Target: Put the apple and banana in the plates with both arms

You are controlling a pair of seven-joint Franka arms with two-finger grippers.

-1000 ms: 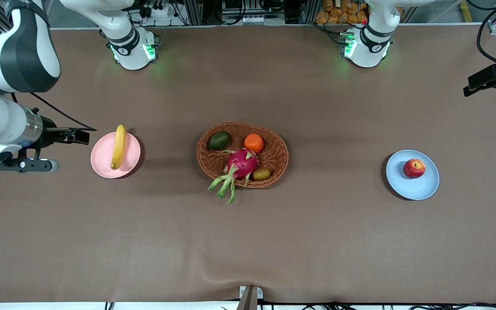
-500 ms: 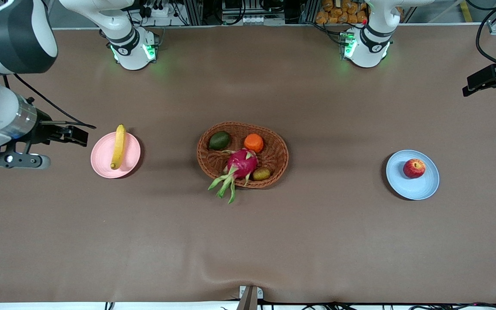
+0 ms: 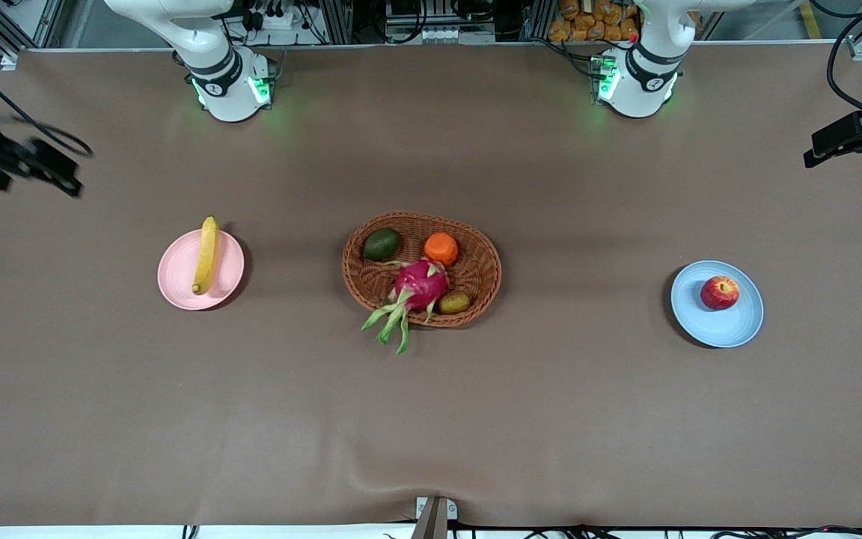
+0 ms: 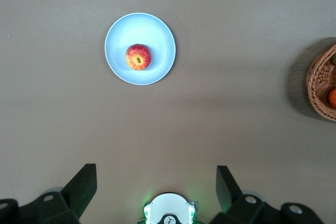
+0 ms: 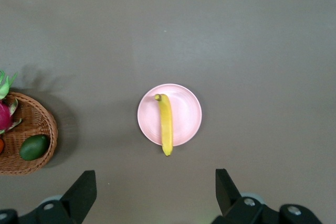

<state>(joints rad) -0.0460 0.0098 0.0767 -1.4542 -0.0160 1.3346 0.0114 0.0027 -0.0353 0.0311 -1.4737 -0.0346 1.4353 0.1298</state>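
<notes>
Lying across the pale pink plate (image 3: pixel 176 288), the banana (image 3: pixel 206 255) is long, nearly straight and yellow with brownish ends, one tip reaching past the rim on the side toward the robots' bases. The small red apple (image 3: pixel 720 292) with yellowish patches sits inside the light blue plate (image 3: pixel 730 329), its stem dimple showing in the left wrist view. Between the two plates stands an oval wicker basket (image 3: pixel 483 262) holding an avocado (image 3: pixel 381 244), an orange (image 3: pixel 441 248), a magenta dragon fruit (image 3: pixel 420 285) whose green leaves hang over the rim, and a small brownish fruit (image 3: pixel 454 302). Over the half second the right hand (image 3: pixel 49 168) has drawn up and away from beside the pink plate to the right arm's end of the brown surface (image 3: pixel 431 419), its fingers spread wide and empty. The left hand (image 3: pixel 854 138) stays over its own end, fingers wide, gripping nothing. Neither fruit has moved.
</notes>
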